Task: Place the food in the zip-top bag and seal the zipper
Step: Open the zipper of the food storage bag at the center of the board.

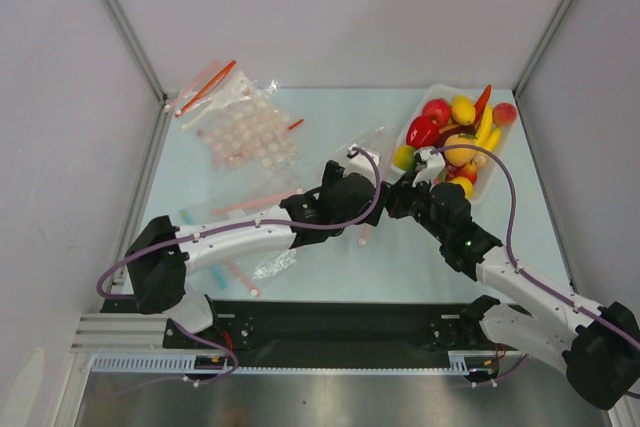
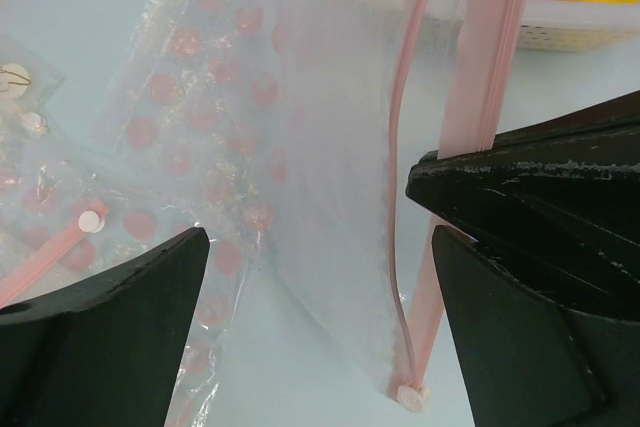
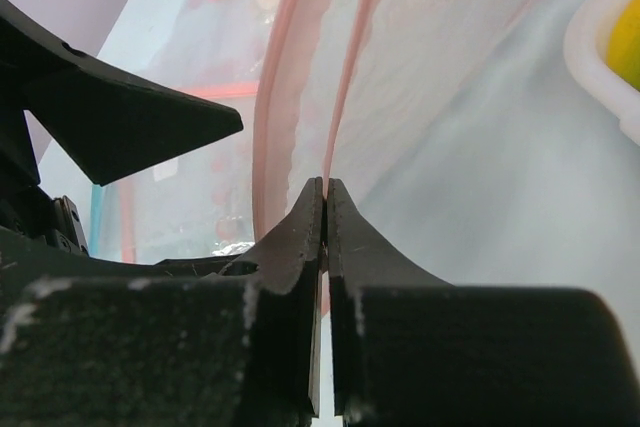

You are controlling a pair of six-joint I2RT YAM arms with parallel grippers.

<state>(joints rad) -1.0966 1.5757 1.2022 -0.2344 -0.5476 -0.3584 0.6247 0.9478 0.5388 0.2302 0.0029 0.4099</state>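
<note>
Pinching claw: my right claw (image 3: pixel 325 192) is clamped flat on the zipper (image 2: pixel 480 57), with no gap between its fingers.
Spread claw: my left claw (image 2: pixel 320 237) stands wide and grips nothing. The bag (image 2: pixel 330 147) hangs as clear film between its fingers.
Zipper axis: the strip runs lengthways straight out ahead of the right claw's tips. It passes just inside the left claw's right-hand finger.
Thin pink line (image 2: pixel 395 197): it lies between the left claw's fingers, just beside the zipper. I take it for the mouth's other lip but cannot be sure.
Bag corner: low beneath the left claw, near the tabletop (image 1: pixel 340 107). Whether it touches, I cannot tell.
Food (image 1: pixel 423 132): all in the tray (image 2: pixel 580 35), ahead of the right claw and to its right. None is in the bag.
Nearer arm: the right one, but it is busy holding.
Dotted bags (image 1: pixel 240 132): well apart, beyond the left claw to its left.
Next move, my judgement: close the left claw on the thin lip and draw it sideways from the right claw, across the zipper's length, to open the mouth.
Risk: slick film slipping out.
</note>
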